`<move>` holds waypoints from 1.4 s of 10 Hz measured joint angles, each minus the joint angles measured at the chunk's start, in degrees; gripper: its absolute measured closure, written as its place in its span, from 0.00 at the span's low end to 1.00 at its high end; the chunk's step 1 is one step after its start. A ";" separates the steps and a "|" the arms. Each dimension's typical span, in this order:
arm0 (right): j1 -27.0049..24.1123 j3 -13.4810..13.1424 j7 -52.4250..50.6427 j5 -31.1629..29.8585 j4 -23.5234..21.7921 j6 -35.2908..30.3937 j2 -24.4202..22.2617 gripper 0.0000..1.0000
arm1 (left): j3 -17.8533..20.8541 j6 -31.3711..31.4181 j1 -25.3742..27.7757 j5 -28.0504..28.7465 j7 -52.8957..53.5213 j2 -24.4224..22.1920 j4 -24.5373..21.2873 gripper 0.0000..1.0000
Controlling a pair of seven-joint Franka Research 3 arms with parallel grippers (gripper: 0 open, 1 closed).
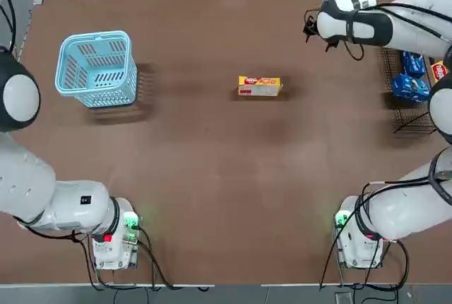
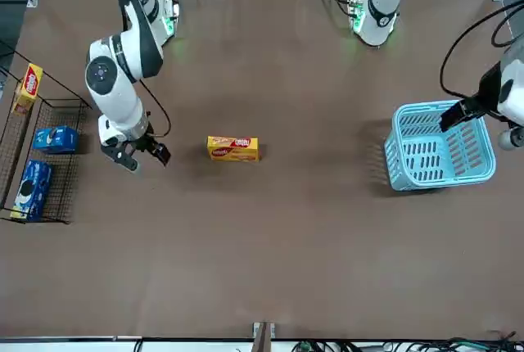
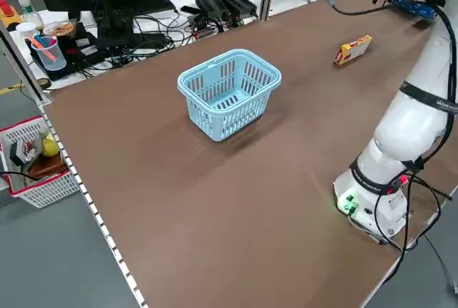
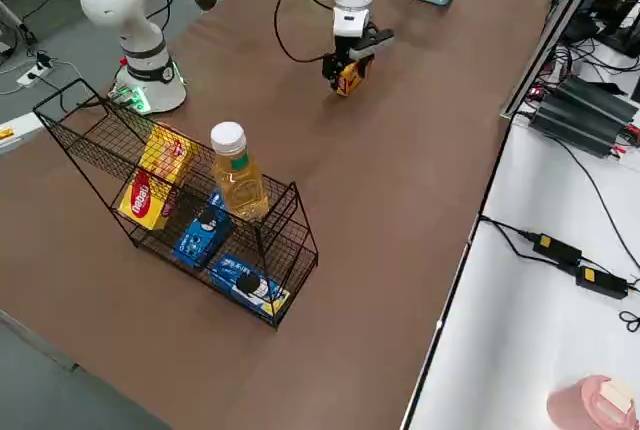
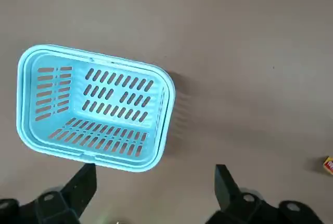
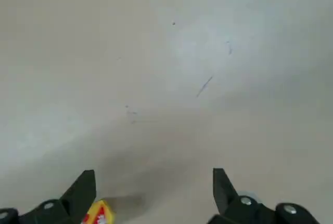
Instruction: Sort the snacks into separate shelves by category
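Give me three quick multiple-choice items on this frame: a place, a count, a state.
1. Where does the loose yellow box lie?
A. in the blue basket
B. on the bare table, mid-way across
C. on the wire rack

2. How many blue packets are in the wire rack?
A. none
B. two
C. five

3. How is the right hand?
A. open and empty
B. shut on a bottle
C. shut on the basket

Answers: 1 B, the top view shows it alone on the table between basket and rack. 2 B, the right side view shows two on the lower tier. 3 A, its wrist view shows spread fingers with nothing between.
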 joint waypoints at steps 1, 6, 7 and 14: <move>-0.01 -0.11 0.13 6.62 -0.09 1.65 0.27 0.01 | -0.09 2.61 -0.05 -0.29 1.31 -1.88 -3.83 0.00; -0.73 -0.77 0.00 41.69 -1.06 4.19 1.65 0.01 | 0.54 5.60 0.42 -0.42 13.78 -3.38 -5.73 0.00; -1.60 -0.92 -0.23 47.19 -2.29 4.16 1.76 0.00 | 0.68 5.78 0.43 -0.42 13.86 -2.83 -4.23 0.00; -8.71 -1.01 -38.21 77.71 -7.89 -5.70 7.29 0.00 | 1.22 4.31 0.91 -0.32 14.11 -0.56 0.10 0.00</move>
